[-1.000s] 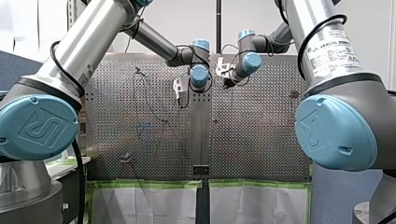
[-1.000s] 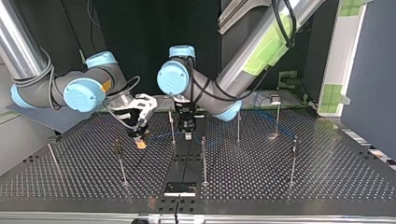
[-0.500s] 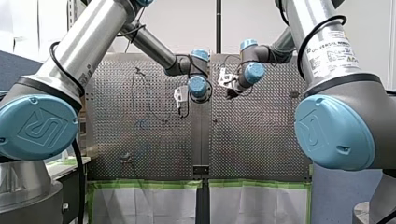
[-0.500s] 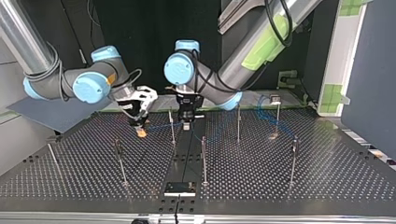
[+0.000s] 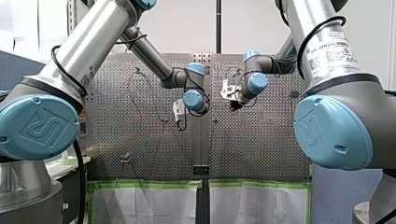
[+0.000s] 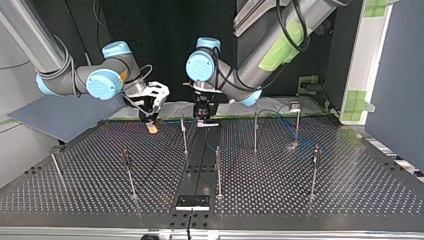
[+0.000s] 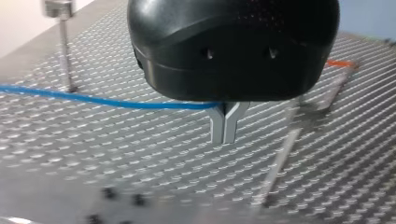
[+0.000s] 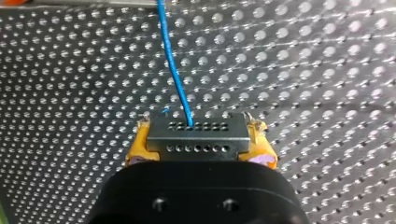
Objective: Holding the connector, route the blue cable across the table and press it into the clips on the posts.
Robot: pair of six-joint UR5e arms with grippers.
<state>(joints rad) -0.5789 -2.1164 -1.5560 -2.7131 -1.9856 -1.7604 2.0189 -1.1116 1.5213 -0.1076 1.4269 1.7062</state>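
1. over the last second both arms have drawn back together, away from the top view's camera. my right gripper with yellow pads (image 6: 151,126) and my black left gripper with metal fingers (image 6: 203,120) now flank the thin upright metal post (image 6: 184,137), one on each side of its top.
2. the thin blue cable (image 7: 116,101) has come along with them. it runs nearly straight between them and crosses the post at about clip height. i cannot tell whether it is seated. i judge pressing it in at this post is the next step.
3. the right pads clamp the grey metal connector with rows of small holes (image 8: 196,140). the left fingers are closed together, pinching the cable at their root.
4. behind the post, the edge of the perforated metal table (image 6: 300,200) is close, so there is little room to retreat. in front of the post the table lies open, apart from other posts.
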